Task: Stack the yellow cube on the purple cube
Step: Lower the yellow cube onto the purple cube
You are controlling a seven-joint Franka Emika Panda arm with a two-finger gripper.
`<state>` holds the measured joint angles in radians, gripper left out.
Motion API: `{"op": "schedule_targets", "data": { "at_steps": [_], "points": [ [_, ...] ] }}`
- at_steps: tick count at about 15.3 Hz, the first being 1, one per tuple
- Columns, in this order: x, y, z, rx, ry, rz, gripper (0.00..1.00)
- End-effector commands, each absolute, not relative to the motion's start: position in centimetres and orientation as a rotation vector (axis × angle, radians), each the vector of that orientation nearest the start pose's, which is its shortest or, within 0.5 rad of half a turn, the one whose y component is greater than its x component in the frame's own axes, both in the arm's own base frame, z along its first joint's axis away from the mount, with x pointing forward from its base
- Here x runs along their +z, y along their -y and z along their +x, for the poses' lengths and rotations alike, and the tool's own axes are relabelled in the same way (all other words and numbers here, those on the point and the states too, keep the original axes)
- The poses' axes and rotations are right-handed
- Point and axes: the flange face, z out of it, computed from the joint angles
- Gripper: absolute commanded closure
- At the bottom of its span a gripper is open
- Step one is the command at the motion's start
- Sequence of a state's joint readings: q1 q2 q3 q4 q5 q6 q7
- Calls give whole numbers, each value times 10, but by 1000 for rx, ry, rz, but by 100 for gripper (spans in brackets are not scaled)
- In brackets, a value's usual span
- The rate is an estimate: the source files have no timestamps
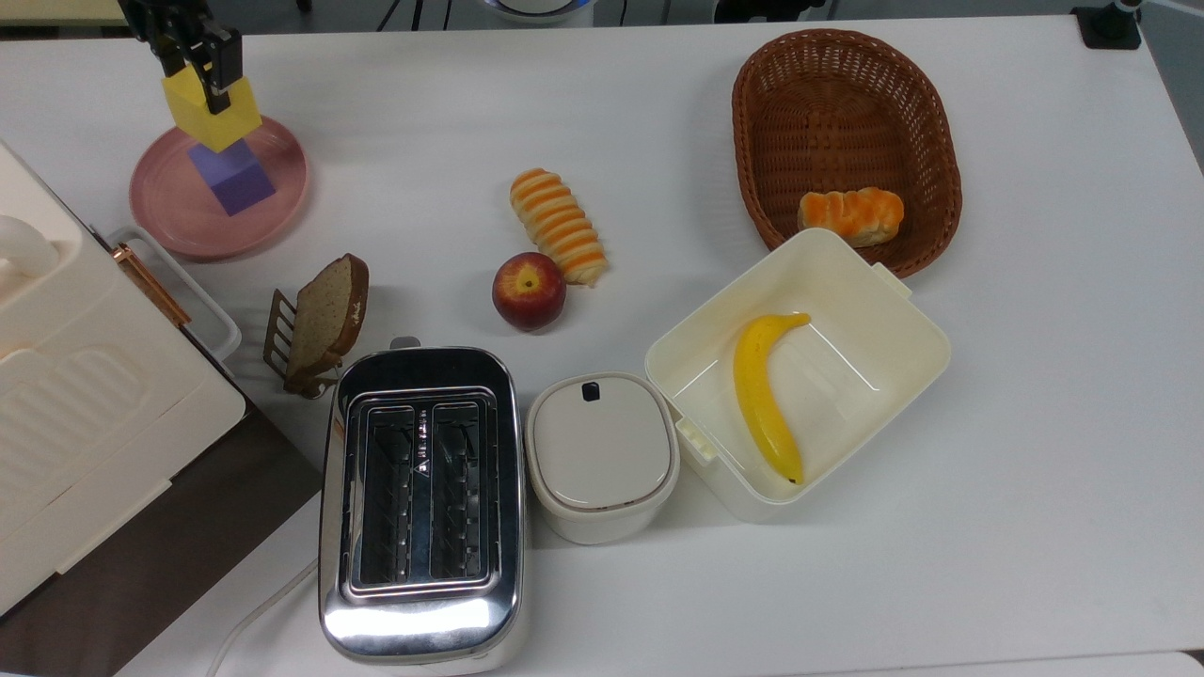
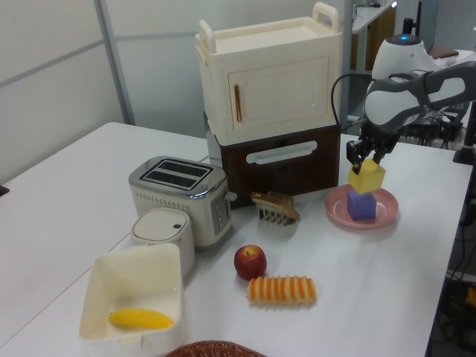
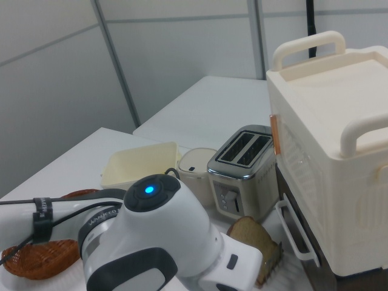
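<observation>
Clamped on the yellow cube point(image 2: 367, 177), the tool point(image 2: 367, 152) hangs it just above the purple cube point(image 2: 361, 204) on the pink plate point(image 2: 387, 216) near the table's corner, tilted.
</observation>
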<state>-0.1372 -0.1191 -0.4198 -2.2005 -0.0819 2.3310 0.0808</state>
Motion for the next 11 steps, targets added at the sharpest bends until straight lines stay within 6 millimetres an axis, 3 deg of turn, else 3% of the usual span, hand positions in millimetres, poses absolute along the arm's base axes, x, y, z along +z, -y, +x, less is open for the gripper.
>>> {"op": "schedule_targets", "data": {
  "at_steps": [1,4,11],
  "points": [
    [460,304,455,-358,-999,-3025,84],
    [466,310,467,-274,-1017,-3018,84],
    [448,305,476,-223,-1031,-3007,84]
  ]
}}
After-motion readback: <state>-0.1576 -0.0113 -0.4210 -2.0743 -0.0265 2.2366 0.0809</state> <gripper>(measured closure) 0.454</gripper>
